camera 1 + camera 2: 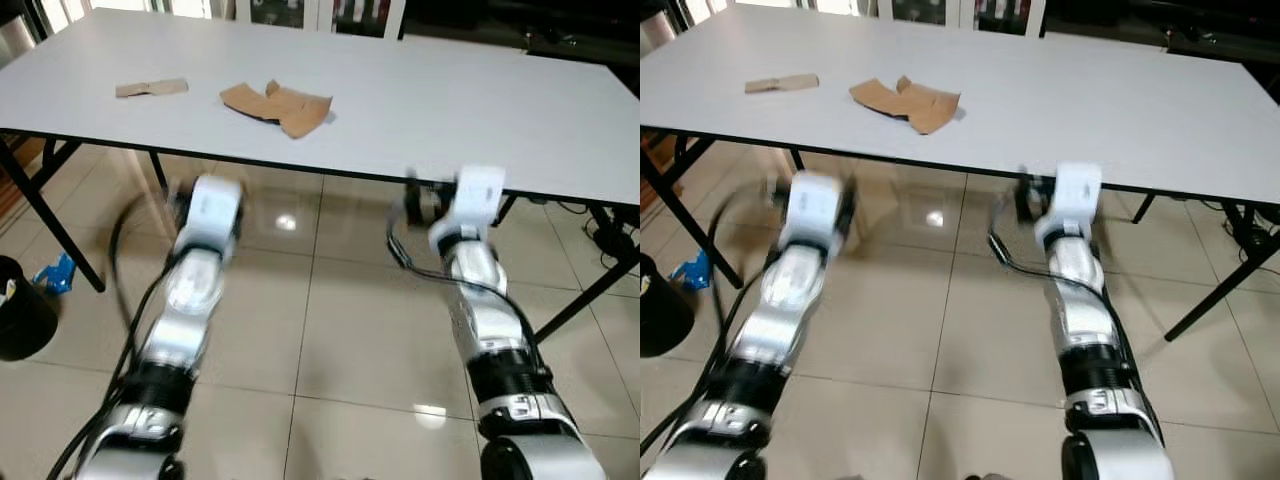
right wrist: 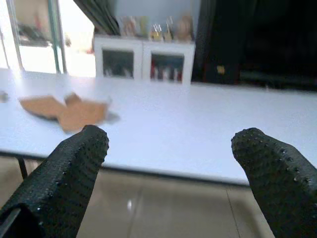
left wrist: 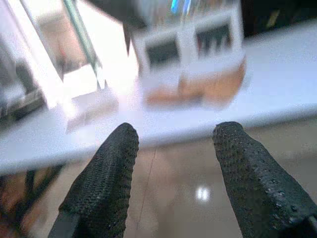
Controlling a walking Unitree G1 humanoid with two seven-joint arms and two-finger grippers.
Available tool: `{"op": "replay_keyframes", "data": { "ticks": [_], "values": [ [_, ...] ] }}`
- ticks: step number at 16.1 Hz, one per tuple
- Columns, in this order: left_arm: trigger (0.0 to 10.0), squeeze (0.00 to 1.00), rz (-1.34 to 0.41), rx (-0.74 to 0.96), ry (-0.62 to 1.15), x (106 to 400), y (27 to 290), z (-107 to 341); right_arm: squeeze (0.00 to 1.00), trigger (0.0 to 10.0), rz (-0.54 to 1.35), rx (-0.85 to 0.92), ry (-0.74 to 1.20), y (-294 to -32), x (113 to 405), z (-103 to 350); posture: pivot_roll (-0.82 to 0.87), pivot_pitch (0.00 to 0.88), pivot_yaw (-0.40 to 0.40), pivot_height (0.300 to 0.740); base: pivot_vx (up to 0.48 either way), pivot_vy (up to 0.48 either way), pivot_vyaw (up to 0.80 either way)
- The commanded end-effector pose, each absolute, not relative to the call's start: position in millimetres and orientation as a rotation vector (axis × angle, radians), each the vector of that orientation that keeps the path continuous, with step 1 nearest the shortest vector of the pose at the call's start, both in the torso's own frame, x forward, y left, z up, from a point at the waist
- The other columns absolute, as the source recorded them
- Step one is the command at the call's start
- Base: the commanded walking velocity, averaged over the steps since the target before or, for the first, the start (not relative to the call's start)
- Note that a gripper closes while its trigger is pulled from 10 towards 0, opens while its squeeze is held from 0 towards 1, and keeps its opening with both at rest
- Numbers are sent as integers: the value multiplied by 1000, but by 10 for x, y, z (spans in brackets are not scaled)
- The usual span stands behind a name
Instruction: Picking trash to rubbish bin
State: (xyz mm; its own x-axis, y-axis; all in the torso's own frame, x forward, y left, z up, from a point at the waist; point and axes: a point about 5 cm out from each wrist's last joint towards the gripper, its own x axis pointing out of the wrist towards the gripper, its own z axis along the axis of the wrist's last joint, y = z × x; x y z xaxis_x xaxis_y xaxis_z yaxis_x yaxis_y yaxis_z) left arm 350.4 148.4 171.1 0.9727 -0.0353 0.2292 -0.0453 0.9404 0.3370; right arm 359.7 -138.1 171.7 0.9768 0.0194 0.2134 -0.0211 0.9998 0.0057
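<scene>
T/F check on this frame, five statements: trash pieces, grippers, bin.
1. Two cardboard pieces lie on the white table. True: a large crumpled piece and a small strip.
2. The left gripper is shut on the small strip. False: open and holding nothing, short of the table's near edge.
3. The right gripper is open. True.
4. The large crumpled piece is on the floor. False: it is on the tabletop.
5. A black bin stands on the floor at the robot's left. True.

table edge [image 1: 300, 172] ahead of both arms, tabletop bare around cardboard [image 1: 278, 106] — open approach
</scene>
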Motion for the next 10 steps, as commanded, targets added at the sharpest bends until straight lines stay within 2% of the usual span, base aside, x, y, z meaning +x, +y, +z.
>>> {"op": "replay_keyframes", "data": {
  "ticks": [1, 3, 6, 10],
  "values": [
    [10000, 1000, -32, 363, -228, 3489, 1377, 1695, 0, 10000, 12, -13, -225, -1359, 3575, 1740, -15, 0, -80, 740, 0, 0, 0],
    [10000, 1000, -88, 332, -222, 3441, 1186, 1660, 0, 10000, 18, 30, -261, -1249, 3514, 1812, -17, 0, -78, 740, 0, 0, 0],
    [10000, 1000, -144, 324, -220, 3413, 1012, 1712, 0, 10000, 63, 26, -214, -1098, 3477, 1743, -12, 0, -80, 740, 0, 0, 0],
    [10000, 1000, -108, 292, -247, 3501, 1072, 1838, 0, 10000, 62, 33, -228, -1067, 3519, 1840, -2, 25, -87, 740, 0, 0, 0]
  ]
}}
